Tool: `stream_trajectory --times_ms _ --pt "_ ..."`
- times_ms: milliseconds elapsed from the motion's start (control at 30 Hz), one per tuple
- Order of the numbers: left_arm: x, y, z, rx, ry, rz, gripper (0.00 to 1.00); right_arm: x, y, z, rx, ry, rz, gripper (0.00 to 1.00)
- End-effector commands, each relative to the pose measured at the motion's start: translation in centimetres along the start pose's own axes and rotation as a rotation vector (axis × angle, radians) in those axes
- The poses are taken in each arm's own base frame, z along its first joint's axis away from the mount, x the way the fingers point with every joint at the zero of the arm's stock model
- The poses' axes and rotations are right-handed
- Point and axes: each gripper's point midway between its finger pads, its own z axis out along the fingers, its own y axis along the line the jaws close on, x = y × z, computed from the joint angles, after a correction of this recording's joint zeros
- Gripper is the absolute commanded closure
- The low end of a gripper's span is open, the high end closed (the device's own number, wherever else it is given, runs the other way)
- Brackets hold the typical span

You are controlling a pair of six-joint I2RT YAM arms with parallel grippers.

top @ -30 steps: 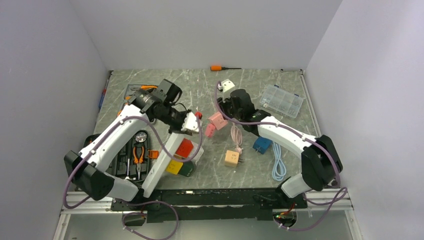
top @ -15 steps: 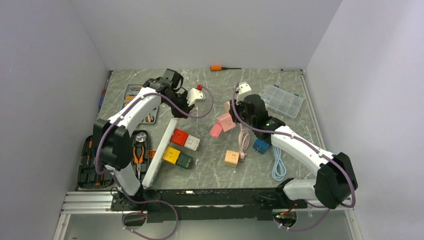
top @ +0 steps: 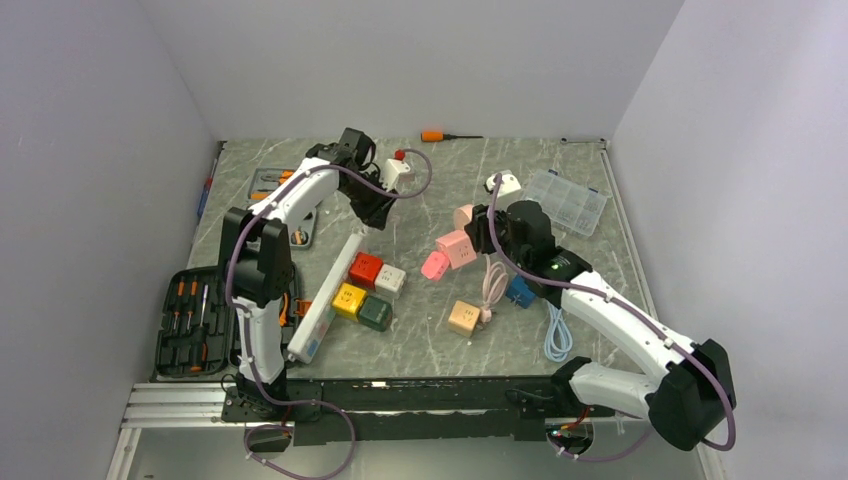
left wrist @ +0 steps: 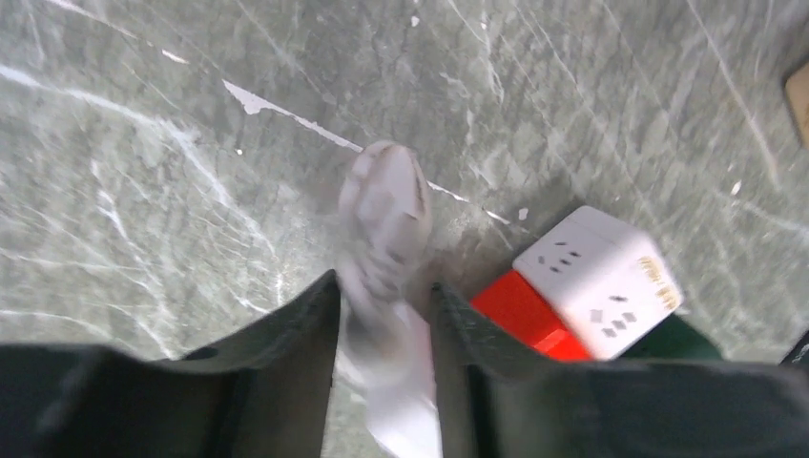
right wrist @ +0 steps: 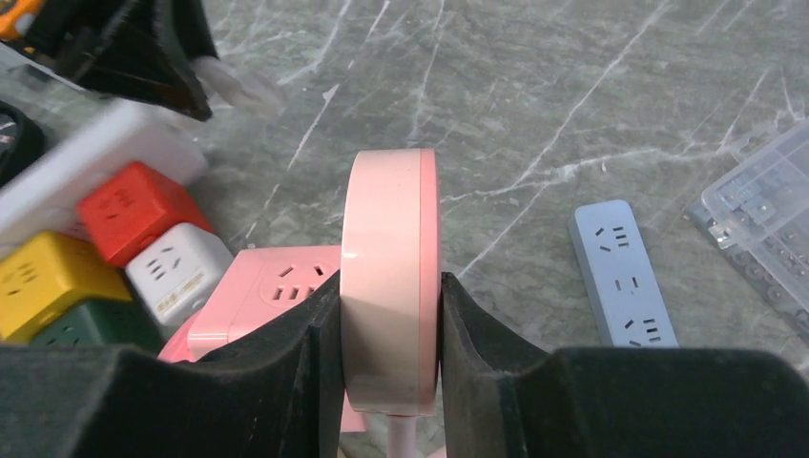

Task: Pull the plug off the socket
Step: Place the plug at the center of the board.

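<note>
Grey marble desk (top: 430,345) carries the socket (top: 322,305) at its near left. It now lies flat beside the cubes (top: 350,298), whereas a second ago its far end sat at the left claw. Mid-desk, the right claw (right wrist: 389,286) has swung right, clamped on the pink disc (right wrist: 389,219). Farthest back, the left claw (left wrist: 383,283) has drawn away, opening around the white plug (left wrist: 382,200) just by the socket's far end. The pull looks done, and only a release seems left.

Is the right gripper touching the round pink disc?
Touching. Right wrist view: the right gripper clamps the pink disc, both fingers pressed against its faces, no gap.
</note>
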Motion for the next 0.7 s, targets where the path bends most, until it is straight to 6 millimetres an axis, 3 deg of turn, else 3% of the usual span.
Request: stream_trajectory --times_ms 0,200,300,400,533,600,667 --pt "-0.6 0.6 -0.8 0.007 -0.019 -0.097 0.5 -5.8 1.2 -1.9 -0.057 -0.187 0.041 1.0" --pt "-0.9 0.7 -1.9 0.008 -0.066 -0.105 0.26 -7.3 1.5 -2.6 -0.073 -0.214 0.028 1.0" --pt "-1.7 0.7 -3.9 -0.023 -0.064 -0.097 0.17 -7.2 1.5 -2.8 -0.075 -0.2 0.024 1.0" --pt "-3.9 0.6 -7.7 -0.088 -0.108 -0.067 0.07 -7.8 1.5 -3.2 -0.077 -0.215 0.014 1.0" --pt "-7.3 -0.8 -14.7 -0.202 -0.241 0.054 0.01 -9.1 1.2 -4.1 -0.063 -0.27 -0.002 1.0" --pt "-5.9 0.3 -15.7 -0.341 -0.243 0.039 0.01 -10.1 1.2 -4.6 -0.061 -0.314 -0.01 1.0" --pt "-4.4 -0.5 -15.3 -0.329 -0.218 0.076 0.01 -10.7 1.4 -4.8 -0.075 -0.327 -0.02 1.0"
